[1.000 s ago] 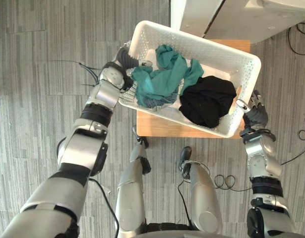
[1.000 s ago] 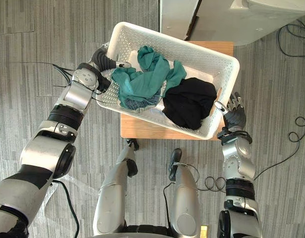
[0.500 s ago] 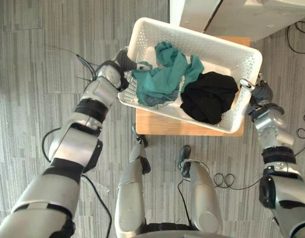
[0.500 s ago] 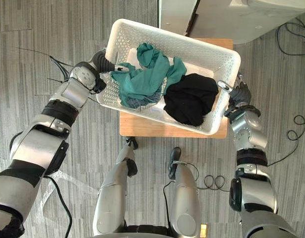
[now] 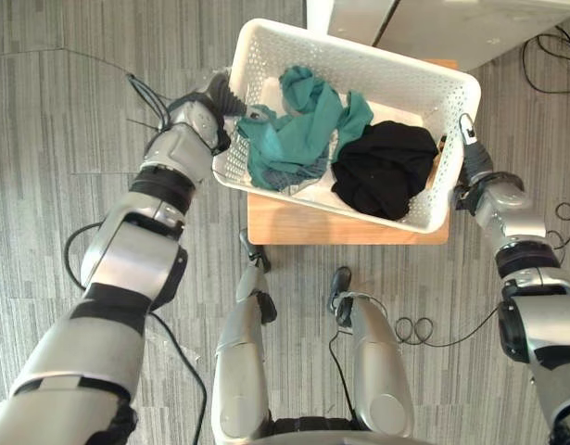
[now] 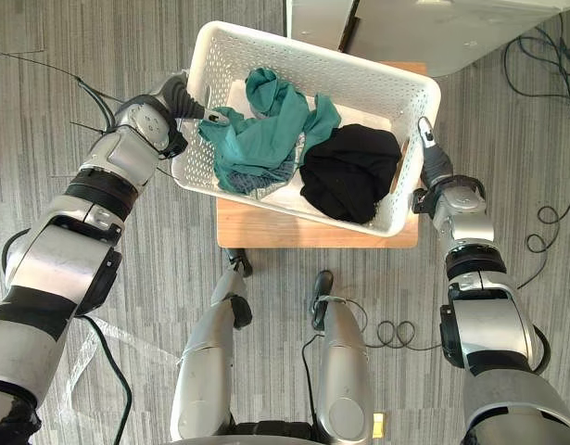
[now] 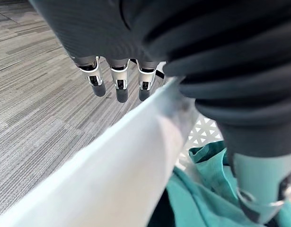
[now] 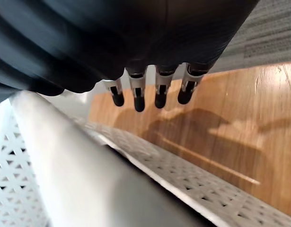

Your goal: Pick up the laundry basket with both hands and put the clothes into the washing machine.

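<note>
The white laundry basket [image 5: 396, 67] sits over the small wooden table [image 5: 340, 227], kinda skewed, with its left end poking out past the table edge above the grey floor [image 5: 44, 139]. Can't tell if the bottom is actually touching the wood or not. Perforated walls, thick smooth rim. Inside there's a crumpled teal garment [image 5: 298, 139] bunched toward the left end and a black one [image 5: 385, 171] balled up toward the right, the two touching in the middle, some white stuff under them.

The left hand [image 5: 231, 100] is on the left short end: fingers [image 7: 118, 90] hang down the outside of the rim, thumb [image 7: 259, 189] hooked over inside right next to the teal cloth, so it's straddling the rim, still open. The right hand [image 5: 470, 158] does the same at the right end, thumb lying up along the rim, fingers [image 8: 138, 97] down the outside wall above the tabletop. Both arms are stretched forward.

The white washing machine [image 5: 451, 28] is just behind the basket's far side.
</note>
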Motion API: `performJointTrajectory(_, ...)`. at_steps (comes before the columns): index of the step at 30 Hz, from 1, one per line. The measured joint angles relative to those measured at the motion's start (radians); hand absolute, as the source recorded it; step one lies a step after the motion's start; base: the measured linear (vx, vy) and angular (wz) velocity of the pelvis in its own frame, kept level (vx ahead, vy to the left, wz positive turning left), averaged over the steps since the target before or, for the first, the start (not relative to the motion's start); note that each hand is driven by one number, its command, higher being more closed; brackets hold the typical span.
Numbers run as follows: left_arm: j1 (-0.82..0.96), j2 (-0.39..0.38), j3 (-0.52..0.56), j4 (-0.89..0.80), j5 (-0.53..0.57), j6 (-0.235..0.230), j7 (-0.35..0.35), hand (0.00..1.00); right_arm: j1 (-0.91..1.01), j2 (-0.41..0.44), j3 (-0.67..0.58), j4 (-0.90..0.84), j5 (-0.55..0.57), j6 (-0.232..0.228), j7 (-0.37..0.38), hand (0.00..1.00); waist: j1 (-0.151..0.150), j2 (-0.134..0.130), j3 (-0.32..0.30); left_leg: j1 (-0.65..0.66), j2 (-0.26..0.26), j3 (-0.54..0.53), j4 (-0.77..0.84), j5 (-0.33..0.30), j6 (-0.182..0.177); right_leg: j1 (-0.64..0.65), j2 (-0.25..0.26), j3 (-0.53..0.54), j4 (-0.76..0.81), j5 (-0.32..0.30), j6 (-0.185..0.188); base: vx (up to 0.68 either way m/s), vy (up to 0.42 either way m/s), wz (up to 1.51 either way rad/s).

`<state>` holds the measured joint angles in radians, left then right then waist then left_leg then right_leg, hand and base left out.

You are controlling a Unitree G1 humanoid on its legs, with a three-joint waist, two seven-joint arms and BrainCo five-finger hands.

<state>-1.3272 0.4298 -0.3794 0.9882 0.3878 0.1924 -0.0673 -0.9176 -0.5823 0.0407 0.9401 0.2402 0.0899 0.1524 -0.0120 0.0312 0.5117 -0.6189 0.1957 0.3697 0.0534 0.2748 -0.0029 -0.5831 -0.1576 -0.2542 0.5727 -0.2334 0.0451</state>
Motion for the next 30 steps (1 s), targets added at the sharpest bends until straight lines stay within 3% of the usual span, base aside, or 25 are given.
performJointTrajectory(4, 0.000, -0.020, 0.063, -0.041, -0.003, 0.001, 0.046, 0.00, 0.009, 0.001, 0.001, -0.045, -0.128, 0.004, -0.022, 0.00, 0.002, 0.000, 0.000, -0.001, 0.003, 0.000, 0.001, 0.000, 0.000, 0.000, 0.003, 0.000, -0.001, 0.000, -0.001, 0.03, -0.057, -0.01)
performJointTrajectory(10, 0.037, -0.024, 0.147, -0.140, -0.022, 0.010, 0.070, 0.00, 0.074, 0.002, -0.029, -0.229, -0.296, 0.068, -0.048, 0.00, 0.018, 0.000, 0.000, -0.005, 0.013, 0.000, 0.004, 0.004, 0.004, 0.000, 0.015, -0.002, -0.010, 0.002, -0.006, 0.05, -0.072, -0.03)
performJointTrajectory(13, 0.064, -0.027, 0.154, -0.175, -0.021, 0.017, 0.070, 0.00, 0.091, 0.005, -0.060, -0.261, -0.365, 0.075, -0.044, 0.00, 0.026, 0.000, 0.000, -0.008, 0.013, -0.010, 0.022, 0.005, 0.006, 0.010, 0.015, -0.010, -0.009, 0.001, -0.006, 0.10, -0.107, 0.03)
performJointTrajectory(22, 0.117, -0.080, 0.153, -0.195, -0.005, 0.018, 0.062, 0.00, 0.070, -0.016, -0.072, -0.259, -0.458, 0.113, -0.016, 0.00, 0.033, -0.002, -0.001, 0.023, 0.012, -0.039, 0.016, 0.010, 0.013, 0.075, 0.015, -0.052, -0.032, 0.001, -0.006, 0.06, -0.062, 0.12)
performJointTrajectory(30, 0.121, -0.058, 0.091, -0.168, 0.024, 0.018, -0.010, 0.00, 0.057, -0.016, -0.069, -0.208, -0.503, 0.118, 0.007, 0.00, 0.033, -0.002, -0.001, 0.022, 0.010, -0.055, 0.009, 0.006, 0.008, 0.091, 0.015, -0.077, -0.037, 0.001, -0.006, 0.01, -0.037, 0.07)
